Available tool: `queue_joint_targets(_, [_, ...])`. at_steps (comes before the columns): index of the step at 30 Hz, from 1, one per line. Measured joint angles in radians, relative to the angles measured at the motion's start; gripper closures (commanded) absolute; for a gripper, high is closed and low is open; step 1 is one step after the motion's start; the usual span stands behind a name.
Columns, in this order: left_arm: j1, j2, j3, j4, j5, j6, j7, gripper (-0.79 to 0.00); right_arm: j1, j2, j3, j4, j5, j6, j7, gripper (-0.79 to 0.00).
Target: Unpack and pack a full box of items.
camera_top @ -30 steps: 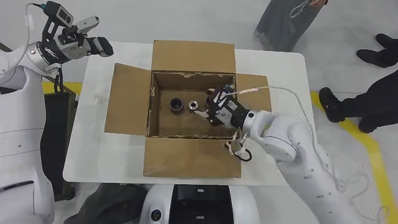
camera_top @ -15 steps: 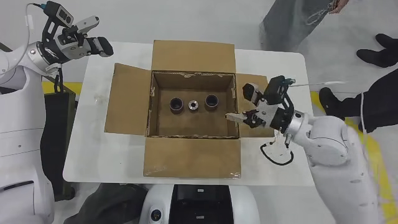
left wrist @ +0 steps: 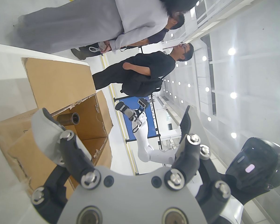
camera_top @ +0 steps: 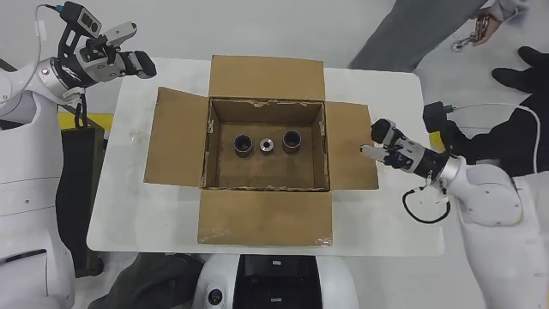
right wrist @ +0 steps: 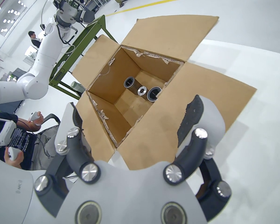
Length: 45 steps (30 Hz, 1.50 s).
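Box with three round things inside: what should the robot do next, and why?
Probably keep the right jaws, open and empty above the side flap, back from the box, since all three stand inside and the arm has just let go and withdrawn.

The left arm was raised at the robot's far left side, and the left tool [camera_top: 144, 63] pointed inward, its fingers [left wrist: 45, 127] spread wide and empty. The right arm was bent at the elbow on the opposite side (wrist angled inward and slightly down), and the right tool [camera_top: 375, 140] likewise stood wide, its fingers [right wrist: 200, 113] parted and empty.
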Motion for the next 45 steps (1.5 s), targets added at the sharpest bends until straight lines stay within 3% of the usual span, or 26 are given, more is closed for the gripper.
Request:
queue_joint_targets(16, [0.0,0.0,0.0,0.0,0.0,0.0,0.0,-0.785,0.055,0.026,0.035,0.29,0.123,0.019,0.025,-0.785])
queue_joint_targets(30, [0.0,0.0,0.0,0.0,0.0,0.0,0.0,-0.785,0.162,0.025,-0.084,0.491,0.16,0.015,0.052,-0.785])
queue_joint_targets(45, [0.0,0.0,0.0,0.0,0.0,0.0,0.0,-0.785,0.146,0.031,-0.163,0.404,0.188,-0.03,0.101,-0.785])
